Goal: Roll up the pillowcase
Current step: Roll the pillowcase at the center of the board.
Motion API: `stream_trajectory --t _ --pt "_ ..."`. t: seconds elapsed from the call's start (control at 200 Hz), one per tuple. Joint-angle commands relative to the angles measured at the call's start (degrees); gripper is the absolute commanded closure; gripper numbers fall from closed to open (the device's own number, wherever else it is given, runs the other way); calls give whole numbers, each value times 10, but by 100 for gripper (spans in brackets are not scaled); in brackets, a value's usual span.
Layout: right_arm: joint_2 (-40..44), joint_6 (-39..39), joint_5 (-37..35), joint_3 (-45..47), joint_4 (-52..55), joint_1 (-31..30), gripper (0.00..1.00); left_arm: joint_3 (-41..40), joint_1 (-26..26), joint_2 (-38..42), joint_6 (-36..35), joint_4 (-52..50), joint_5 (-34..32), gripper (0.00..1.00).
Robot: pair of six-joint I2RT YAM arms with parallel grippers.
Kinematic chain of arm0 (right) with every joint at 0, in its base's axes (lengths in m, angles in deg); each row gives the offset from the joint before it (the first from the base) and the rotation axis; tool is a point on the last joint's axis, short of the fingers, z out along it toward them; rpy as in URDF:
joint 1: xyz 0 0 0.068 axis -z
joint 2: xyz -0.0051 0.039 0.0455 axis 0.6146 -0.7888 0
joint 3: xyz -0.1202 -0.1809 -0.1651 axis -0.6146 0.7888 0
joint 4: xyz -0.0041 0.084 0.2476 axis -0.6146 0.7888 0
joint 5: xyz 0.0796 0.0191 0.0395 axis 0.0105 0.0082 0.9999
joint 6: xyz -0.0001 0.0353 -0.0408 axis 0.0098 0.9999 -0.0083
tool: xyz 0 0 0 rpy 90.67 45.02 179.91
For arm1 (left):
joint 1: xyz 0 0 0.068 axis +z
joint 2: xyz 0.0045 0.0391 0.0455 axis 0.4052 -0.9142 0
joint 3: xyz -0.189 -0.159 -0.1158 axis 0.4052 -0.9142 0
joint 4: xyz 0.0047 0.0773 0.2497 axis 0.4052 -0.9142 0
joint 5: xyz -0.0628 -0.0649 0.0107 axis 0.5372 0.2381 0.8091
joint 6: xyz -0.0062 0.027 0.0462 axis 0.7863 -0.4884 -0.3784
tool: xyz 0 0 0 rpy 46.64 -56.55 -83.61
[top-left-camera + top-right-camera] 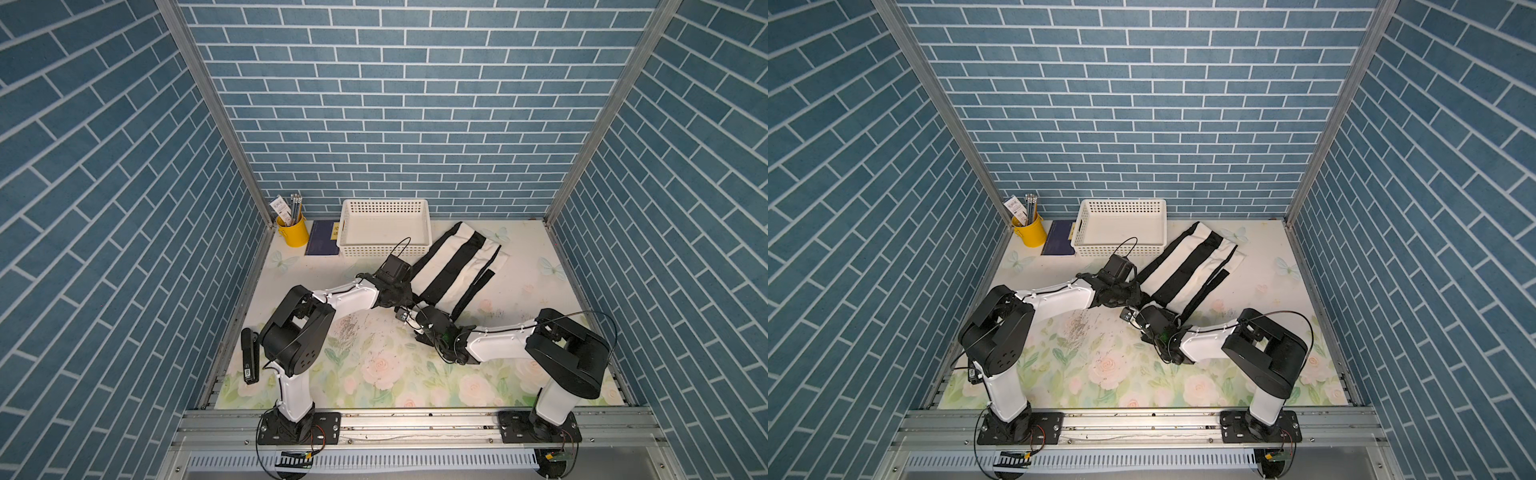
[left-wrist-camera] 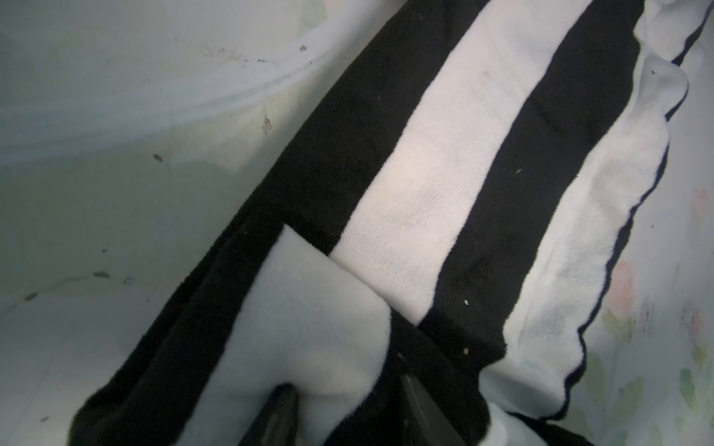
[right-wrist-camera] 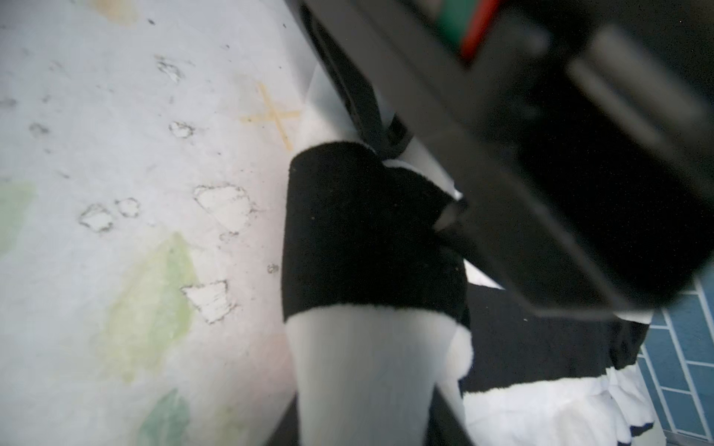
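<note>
**Both jaws on the near end; the strip runs away to the far right**

In its wrist view, the left gripper [image 2: 347, 394] has its two dark fingers part open around a turned-over fold of the pillowcase [image 2: 444, 173], with white plush between them. The right gripper [image 3: 365, 415] has its fingers standing narrow on both sides of a short rolled part of the cloth, and it appears to hold this roll.

In both top views the two grippers meet side by side at the near short end of the pillowcase [image 1: 453, 266], near the middle of the table [image 1: 374, 357]. The cloth is folded to a long strip. Its long axis goes from the jaws diagonally away, toward the far right corner, and its far end lies beside the white basket [image 1: 384, 249].

I judge that the roll has only begun. The coming move must carry it along this axis, away from both arms. Both arms are equally at the cloth now, but the far end lies on the right arm's side, so this arm will reach it more easily.
</note>
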Motion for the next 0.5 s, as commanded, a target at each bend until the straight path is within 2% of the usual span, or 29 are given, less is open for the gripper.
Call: stream_trajectory --t 0.0,0.09,0.23,0.375,0.495 --pt "1 40 27 -10 38 0 91 18 2 -2 -5 -17 -5 53" --pt "13 68 75 -10 61 8 100 30 12 14 -11 -34 -13 50" --pt "42 118 191 -10 90 35 100 41 44 59 -21 -56 -23 47" --pt "53 164 364 -18 112 105 100 40 69 100 -31 -74 -33 46" --pt "22 190 493 -44 133 169 99 25 72 116 -31 -69 -27 46"
